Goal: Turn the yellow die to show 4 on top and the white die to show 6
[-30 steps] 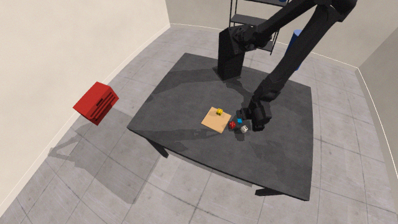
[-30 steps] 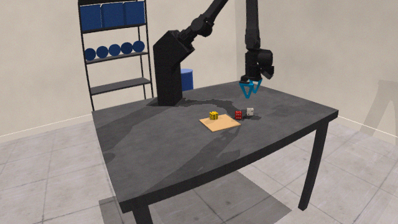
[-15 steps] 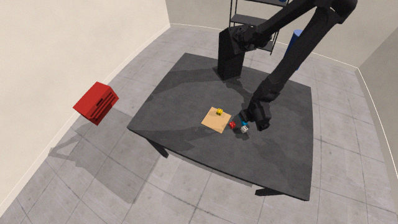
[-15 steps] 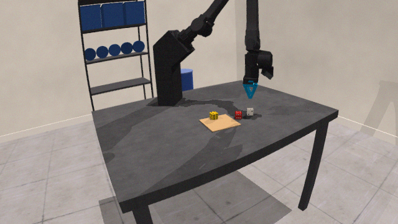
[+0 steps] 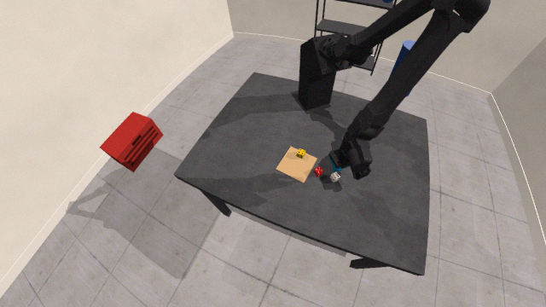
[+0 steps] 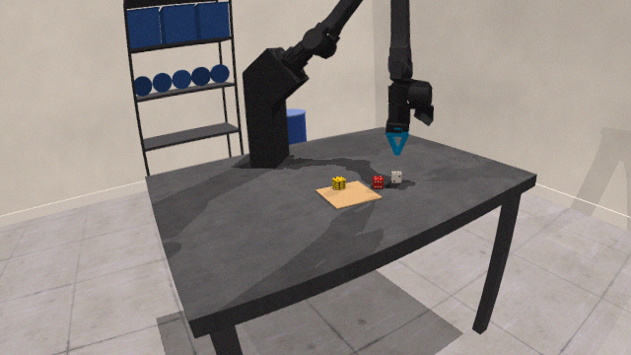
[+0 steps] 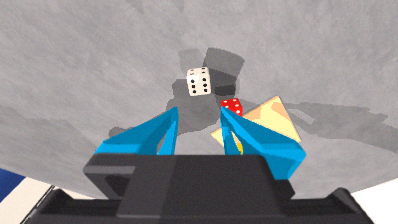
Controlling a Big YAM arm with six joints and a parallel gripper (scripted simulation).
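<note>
Right, my jaws stand partway open with nothing between them, and the blue fingertips [image 6: 397,152] hang above the desk [image 5: 256,132] [image 6: 222,212] [image 7: 90,60]. From the wrist I see the white die [image 5: 335,176] [image 6: 396,177] [image 7: 199,81] ahead of them, on the desk, off the mat [image 5: 294,167] [image 6: 347,197] [image 7: 276,120]. The red die [image 5: 318,171] [image 6: 378,182] [image 7: 232,105] sits between it and the mat, just beside the mat's edge. The yellow die [image 5: 301,153] [image 6: 338,183] [image 7: 240,148] is on the mat, mostly behind a finger in the wrist view.

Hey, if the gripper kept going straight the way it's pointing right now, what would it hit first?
Probably the dark table, close by the white die. The blue fingers aim down, but depth is unclear, so clipping the die can't be ruled out.
</note>
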